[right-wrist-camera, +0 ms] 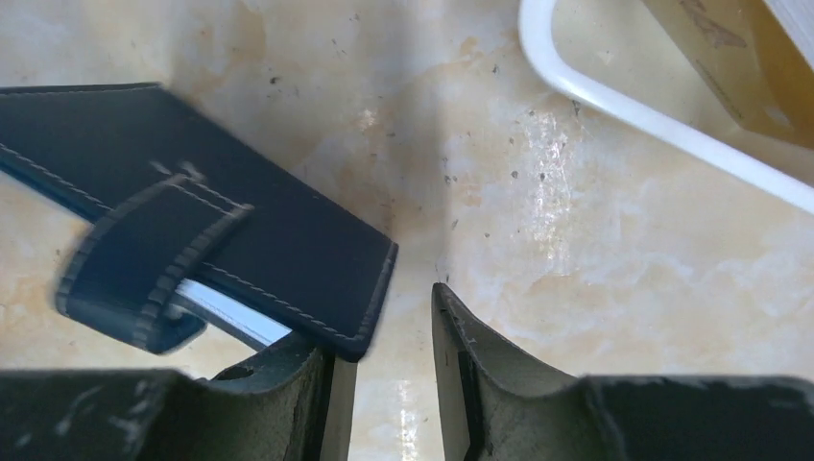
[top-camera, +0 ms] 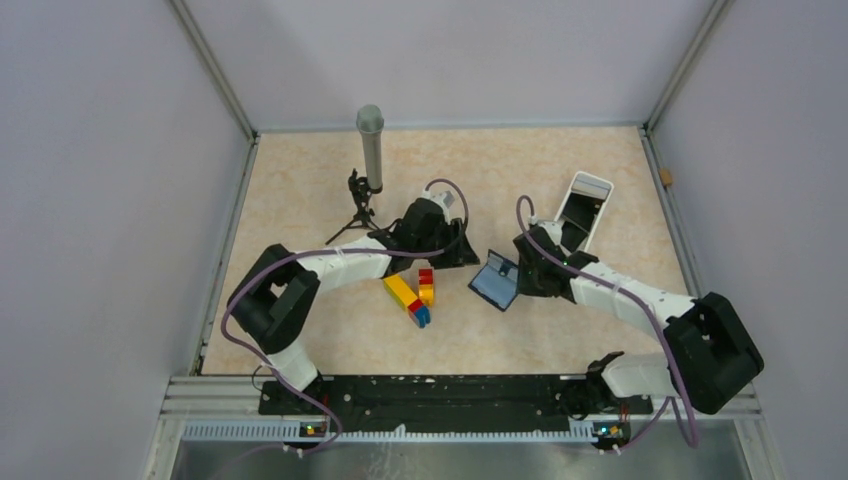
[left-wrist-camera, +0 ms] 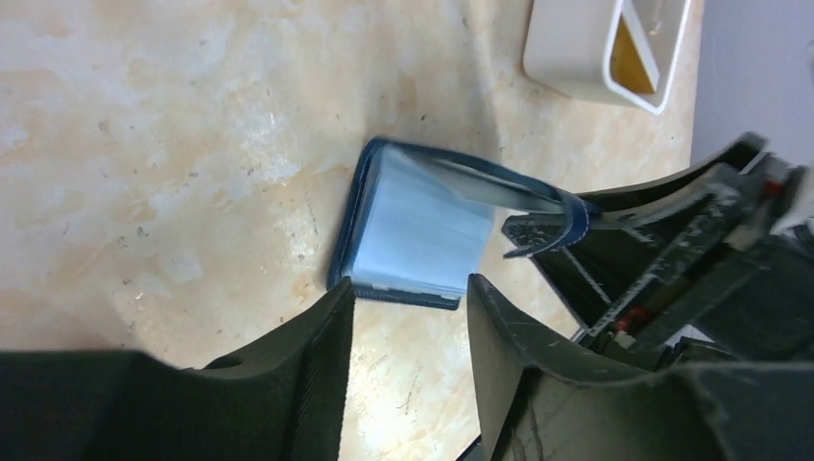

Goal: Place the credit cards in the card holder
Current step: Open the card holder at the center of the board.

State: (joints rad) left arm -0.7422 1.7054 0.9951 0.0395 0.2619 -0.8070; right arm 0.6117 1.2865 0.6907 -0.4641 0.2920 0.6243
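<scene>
The navy card holder (top-camera: 495, 282) lies open on the table between both arms, pale blue inner face (left-wrist-camera: 422, 230) up. Its flap (right-wrist-camera: 192, 182) stands raised, and the corner lies over the left finger (right-wrist-camera: 288, 375) of my right gripper (right-wrist-camera: 384, 322). That gripper is open, and only table shows between its fingers. My left gripper (left-wrist-camera: 408, 288) is open and empty, its tips just short of the holder's near edge. A yellow-gold credit card (left-wrist-camera: 629, 62) leans inside the white tray (left-wrist-camera: 576, 48). I cannot tell whether a card sits in the holder.
A stack of coloured toy bricks (top-camera: 415, 290) lies left of the card holder. A microphone on a small tripod (top-camera: 370, 150) stands at the back, behind the left arm. The white tray (top-camera: 590, 190) sits at the back right, near the right gripper (top-camera: 528, 272).
</scene>
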